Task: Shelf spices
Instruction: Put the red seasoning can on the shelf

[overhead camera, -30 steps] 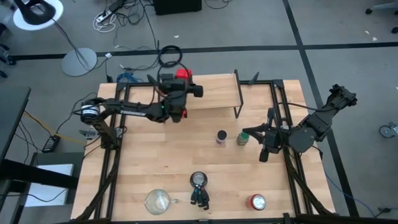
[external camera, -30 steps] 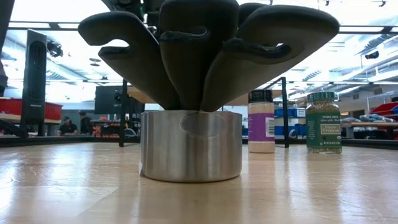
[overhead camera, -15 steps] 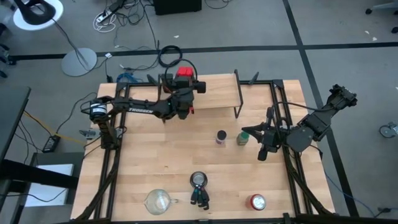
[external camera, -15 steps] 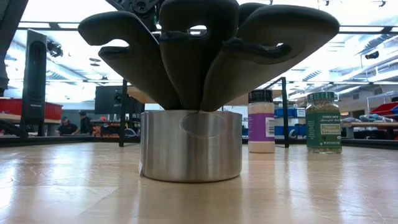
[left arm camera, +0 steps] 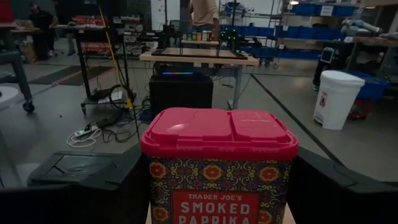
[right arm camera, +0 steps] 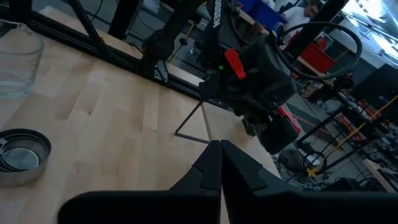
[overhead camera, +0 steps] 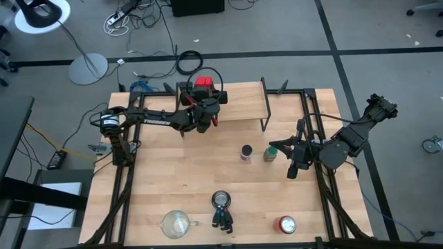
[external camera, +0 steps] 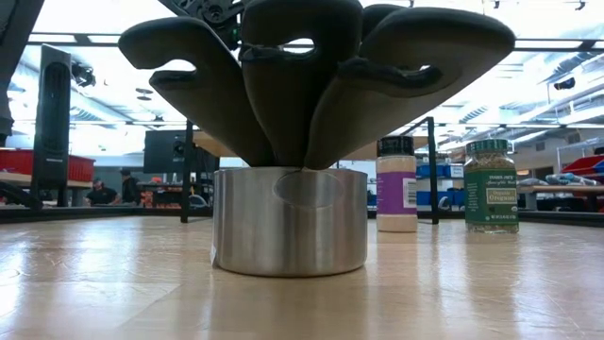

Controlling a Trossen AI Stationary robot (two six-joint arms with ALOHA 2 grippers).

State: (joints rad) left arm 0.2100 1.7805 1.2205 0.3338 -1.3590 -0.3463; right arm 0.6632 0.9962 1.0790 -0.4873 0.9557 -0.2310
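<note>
Left gripper (overhead camera: 205, 97) clamped around red smoked paprika tin (left arm camera: 219, 163) above the wooden shelf (overhead camera: 239, 102) at upper centre, right gripper (overhead camera: 292, 169) closed, idle at right, purple-labelled jar (overhead camera: 246, 152) and green jar (overhead camera: 269, 153) mid-table

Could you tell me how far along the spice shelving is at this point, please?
No spice can be seen released on the shelf yet. In hand: the left hand grips the red tin over the shelf's left end. Left: the purple-labelled jar and the green jar stand on the table, near the shut, empty right hand. The olive tin cannot be made out.
</note>
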